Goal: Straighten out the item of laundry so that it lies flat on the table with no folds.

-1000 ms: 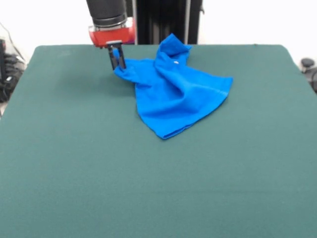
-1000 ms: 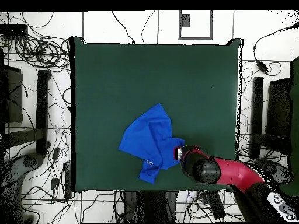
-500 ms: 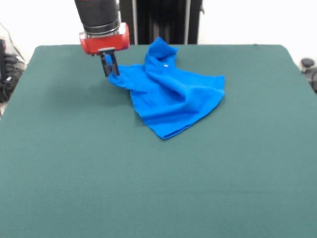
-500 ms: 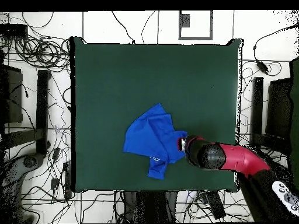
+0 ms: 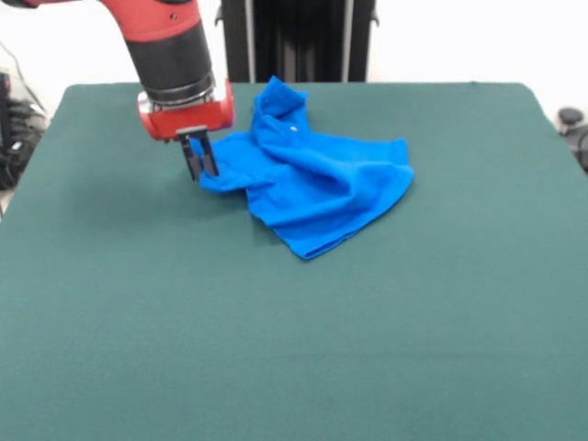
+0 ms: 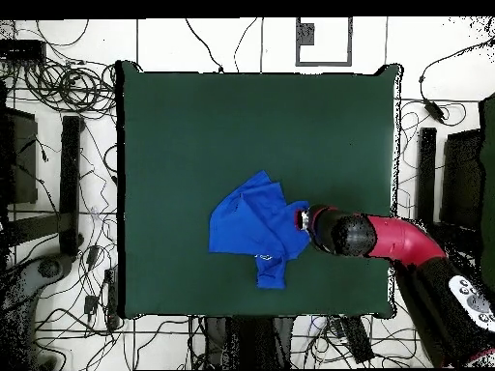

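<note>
We note the red-and-black arm's gripper (image 5: pixel 199 163) pinching one edge of the small bright blue T-shirt (image 5: pixel 312 184), which lies bunched and creased near the far edge of the dark green felt-covered table (image 5: pixel 294 349). The cloth trails away from the fingers toward the opposite side edge.

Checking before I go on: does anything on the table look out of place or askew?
Only the T-shirt: it lies crumpled on the table, with folds and a bunched flap raised at its far end. The gripper is shut on its edge. Nothing looks spilled or damaged.
</note>
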Robot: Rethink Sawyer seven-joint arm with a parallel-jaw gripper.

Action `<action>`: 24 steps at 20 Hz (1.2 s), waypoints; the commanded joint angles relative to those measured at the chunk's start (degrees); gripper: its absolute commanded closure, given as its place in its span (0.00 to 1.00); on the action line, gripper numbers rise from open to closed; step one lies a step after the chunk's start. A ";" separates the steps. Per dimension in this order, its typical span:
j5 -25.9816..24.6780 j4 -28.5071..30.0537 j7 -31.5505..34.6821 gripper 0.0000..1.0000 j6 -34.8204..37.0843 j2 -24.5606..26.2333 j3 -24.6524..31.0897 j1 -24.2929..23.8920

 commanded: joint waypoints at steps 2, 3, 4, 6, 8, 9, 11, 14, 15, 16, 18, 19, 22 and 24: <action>-4.34 -5.73 -16.25 1.00 4.93 5.04 7.98 -0.40; -4.74 -5.53 -15.94 1.00 4.45 5.43 8.06 -0.70; -5.04 -5.57 -15.75 1.00 4.26 5.80 8.09 -0.88; -5.90 -4.81 -14.78 1.00 3.20 6.00 8.01 -1.37; -6.51 -4.02 -13.88 1.00 2.63 6.22 7.96 -1.87; -6.71 -2.91 -13.36 1.00 2.38 5.72 8.05 -2.38; -5.74 0.56 -12.16 1.00 3.25 2.62 8.67 -3.71; -4.01 7.70 -10.59 1.00 4.19 -4.54 10.11 -6.99; -3.31 9.41 -10.27 1.00 4.54 -6.45 10.83 -8.02; -2.94 10.82 -10.17 1.00 4.65 -7.46 11.51 -9.25; -2.33 12.99 -10.28 1.00 4.85 -8.75 12.86 -11.56; -2.03 13.44 -10.58 1.00 5.43 -8.73 13.42 -12.44; -2.32 14.47 -11.06 1.00 5.55 -8.57 14.55 -14.54; -3.09 14.80 -10.85 1.00 5.15 -8.33 14.81 -15.36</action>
